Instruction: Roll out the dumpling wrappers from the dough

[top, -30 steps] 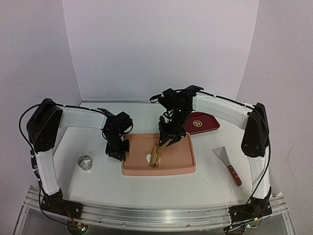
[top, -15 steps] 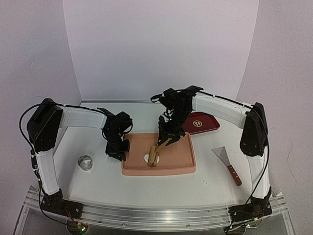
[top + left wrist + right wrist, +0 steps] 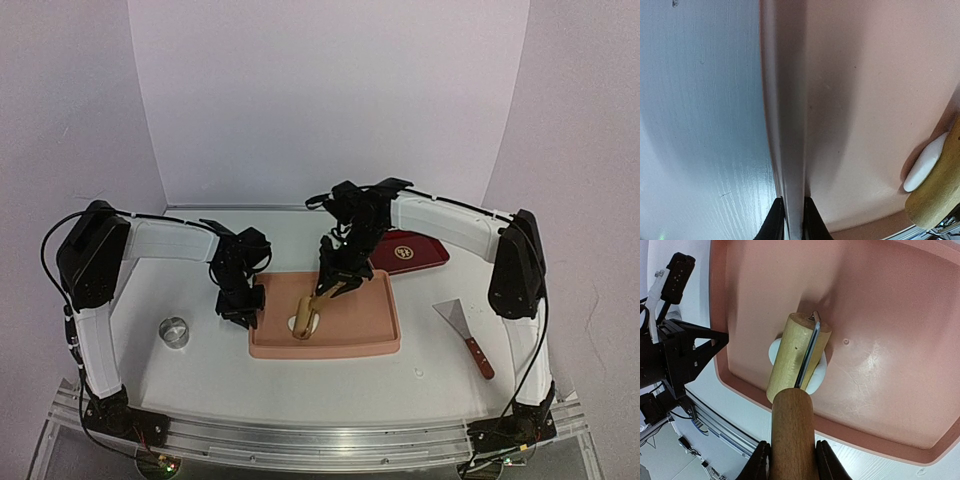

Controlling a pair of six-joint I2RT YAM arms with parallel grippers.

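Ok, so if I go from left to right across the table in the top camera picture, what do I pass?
A small metal ring → pink tray, with the wooden rolling pin on it → dark red dish → scraper with a red handle.

Measured against the pink tray (image 3: pixel 372 332), the rolling pin (image 3: pixel 306 317) has slid toward the tray's left rim; its wooden drum now lies over the dough (image 3: pixel 293 324) rather than just right of it; the white lump, plain beside the drum a second ago, now shows only as slivers at the drum's edges; the right gripper (image 3: pixel 333 283), clamped on the handle, has travelled leftward with it.
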